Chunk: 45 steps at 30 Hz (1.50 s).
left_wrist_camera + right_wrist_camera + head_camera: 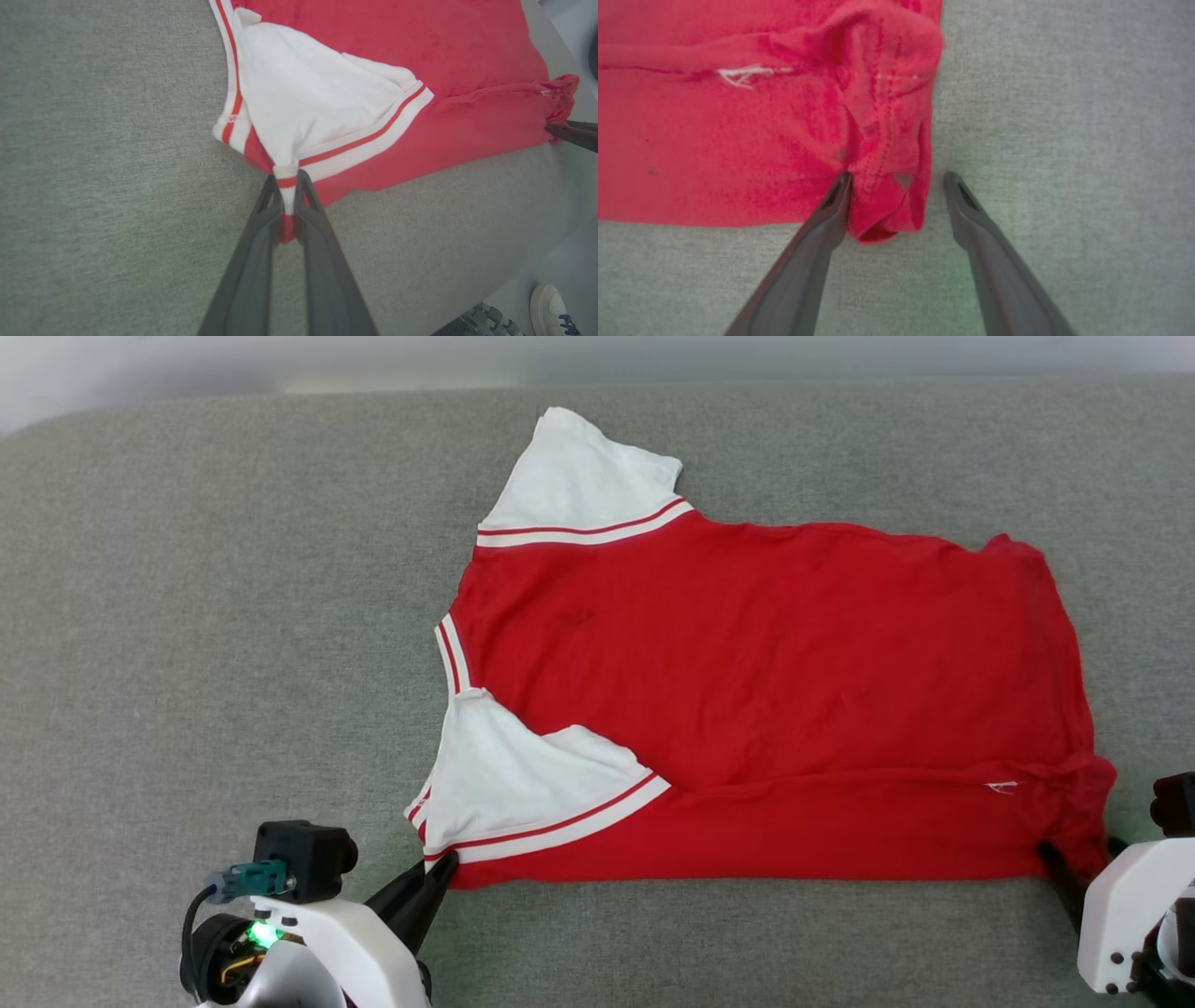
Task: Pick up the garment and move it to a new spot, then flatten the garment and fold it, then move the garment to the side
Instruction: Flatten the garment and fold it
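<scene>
Your garment (766,663), spread on grey cushion (233,616), near edge folded over, your left gripper (289,184) pinched tight on its striped sleeve corner, your right gripper (899,176) spread wide, straddling bunched hem corner, one finger touching cloth.

Grey cloth-covered bench (233,616), pale floor (574,261) past its edge
A white shoe (553,310) with dark laces stands on the floor just off the bench's corner.

Grey cloth-covered surface (187,616).
Red T-shirt (766,663) with white sleeves lies spread flat on it, near edge folded over.
</scene>
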### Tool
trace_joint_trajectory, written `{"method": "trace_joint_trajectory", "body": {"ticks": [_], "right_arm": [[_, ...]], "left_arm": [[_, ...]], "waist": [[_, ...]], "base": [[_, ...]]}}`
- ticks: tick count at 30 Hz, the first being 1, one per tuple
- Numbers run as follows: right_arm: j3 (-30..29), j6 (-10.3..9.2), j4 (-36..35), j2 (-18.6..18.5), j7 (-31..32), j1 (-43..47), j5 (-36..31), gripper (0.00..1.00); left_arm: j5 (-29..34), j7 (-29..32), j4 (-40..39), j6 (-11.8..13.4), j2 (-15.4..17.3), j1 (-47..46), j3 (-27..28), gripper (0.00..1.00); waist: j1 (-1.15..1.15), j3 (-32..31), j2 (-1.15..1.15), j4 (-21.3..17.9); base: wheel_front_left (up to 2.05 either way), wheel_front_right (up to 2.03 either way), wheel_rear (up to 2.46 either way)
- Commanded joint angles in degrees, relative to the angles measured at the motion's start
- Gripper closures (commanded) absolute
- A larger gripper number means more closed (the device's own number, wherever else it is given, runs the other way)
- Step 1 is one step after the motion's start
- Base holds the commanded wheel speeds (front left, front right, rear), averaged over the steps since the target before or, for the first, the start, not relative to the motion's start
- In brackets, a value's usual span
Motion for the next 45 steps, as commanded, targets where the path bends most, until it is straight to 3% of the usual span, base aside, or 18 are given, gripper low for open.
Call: {"method": "trace_joint_trajectory", "body": {"ticks": [1, 2, 3, 4, 5, 6, 19, 33, 45], "right_arm": [[1.25, -0.07, 3.06, 1.20, 1.36, 0.59, 0.57, 0.00], [1.93, -0.06, 3.60, 1.33, 1.91, 0.76, 1.04, 0.00], [2.70, -0.04, 4.02, 1.37, 2.38, 1.05, 1.57, 0.09], [3.27, 0.02, 4.36, 1.57, 2.73, 1.27, 2.14, 0.46], [3.61, 0.03, 4.59, 1.70, 2.89, 1.35, 2.46, 0.66], [3.79, 0.03, 4.70, 1.73, 2.93, 1.35, 2.73, 1.00], [0.31, -0.08, -0.64, -1.17, 2.78, 4.07, 3.32, 1.00], [-1.56, -0.10, -12.16, -5.32, 10.18, 14.65, 5.23, 1.00], [-0.16, -0.09, -8.18, -3.11, 8.39, 13.79, 5.01, 1.00]], "left_arm": [[0.32, 0.28, -0.17, 0.08, 0.39, -0.59, 0.02, 1.00], [0.18, 0.39, -0.16, -0.07, 0.42, -0.65, -0.03, 1.00], [-0.01, 0.52, -0.06, -0.22, 0.45, -0.68, -0.06, 1.00], [0.06, 0.66, 0.16, -0.31, 0.61, -0.70, -0.16, 1.00], [0.35, 0.99, 0.39, -0.34, 0.85, -0.84, -0.33, 1.00], [0.59, 1.14, 0.58, -0.35, 1.02, -1.00, -0.55, 1.00], [0.21, 3.31, 2.11, -0.37, 4.05, 2.49, -1.87, 1.00], [-1.61, 5.60, -1.42, 0.92, 9.14, 10.52, -3.23, 1.00], [-2.16, 4.60, 4.31, -2.02, 5.32, 10.03, -5.89, 1.00]], "waist": [[0.00, 0.88, 0.00, 0.62], [0.00, 1.11, 0.00, 0.72], [0.00, 1.27, 0.00, 0.81], [0.00, 1.38, 0.00, 0.88], [0.00, 1.47, 0.00, 0.93], [0.00, 1.49, 0.00, 0.96], [0.00, -4.53, 0.00, -0.39], [0.00, -9.24, 0.00, -2.01], [0.00, -9.00, 0.00, -2.68]], "base": [[0.00, 0.00, 0.00], [0.00, 0.00, 0.00], [0.00, 0.00, 0.00], [0.00, 0.00, 0.00], [0.00, 0.00, 0.00], [0.00, 0.00, 0.00], [0.00, 0.00, 0.00], [0.00, 0.00, 0.00], [0.00, 0.00, 0.00]]}}
